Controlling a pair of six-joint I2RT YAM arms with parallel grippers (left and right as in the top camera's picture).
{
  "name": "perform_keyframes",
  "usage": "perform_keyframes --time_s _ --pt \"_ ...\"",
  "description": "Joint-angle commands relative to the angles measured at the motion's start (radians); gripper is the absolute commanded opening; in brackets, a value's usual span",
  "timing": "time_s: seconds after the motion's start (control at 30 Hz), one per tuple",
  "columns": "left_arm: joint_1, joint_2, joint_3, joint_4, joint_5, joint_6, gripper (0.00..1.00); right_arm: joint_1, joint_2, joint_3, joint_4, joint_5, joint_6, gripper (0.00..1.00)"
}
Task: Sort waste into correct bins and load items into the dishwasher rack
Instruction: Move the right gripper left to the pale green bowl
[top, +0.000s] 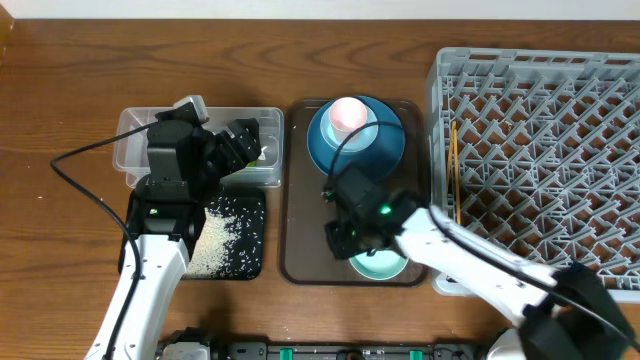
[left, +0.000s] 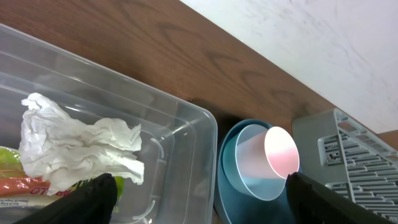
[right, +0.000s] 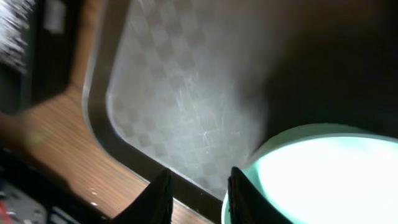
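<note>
My left gripper (top: 243, 143) hangs open and empty over the clear tub (top: 135, 140). In the tub lie a crumpled white tissue (left: 74, 140) and a yellow-green wrapper (left: 12, 171). White grains (top: 215, 240) cover the black tray (top: 250, 215). A pink cup (top: 348, 112) stands in the blue plate-bowl (top: 385, 150). My right gripper (top: 352, 243) is low at the mint-green bowl (right: 323, 174). Its fingers stand a little apart, and the bowl's rim lies against the inner side of the right finger (right: 242, 199). Wooden chopsticks (top: 453, 170) lie in the grey rack (top: 540, 150).
The brown serving tray (top: 300, 220) holds the blue plate-bowl and the mint bowl between the bins and the rack. A black cable (top: 80, 185) loops over the wood left of the left arm. The rack's wall stands close to the tray's right edge.
</note>
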Motion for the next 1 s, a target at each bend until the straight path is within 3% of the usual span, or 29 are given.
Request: perform_keyframes --time_s 0.0,0.4,0.63,0.97 --pt "0.000 -0.007 -0.001 -0.002 -0.006 0.014 0.89 0.028 0.040 -0.011 -0.002 0.025 0.013 0.26" --pt "0.000 -0.007 -0.001 -0.002 -0.006 0.013 0.89 0.024 0.055 0.004 -0.006 0.024 0.008 0.25" --pt "0.000 -0.007 -0.001 -0.002 -0.006 0.014 0.89 0.010 0.022 0.104 -0.125 0.029 0.005 0.28" --pt "0.000 -0.007 -0.001 -0.002 -0.006 0.014 0.90 0.008 -0.001 0.112 -0.216 0.139 -0.014 0.27"
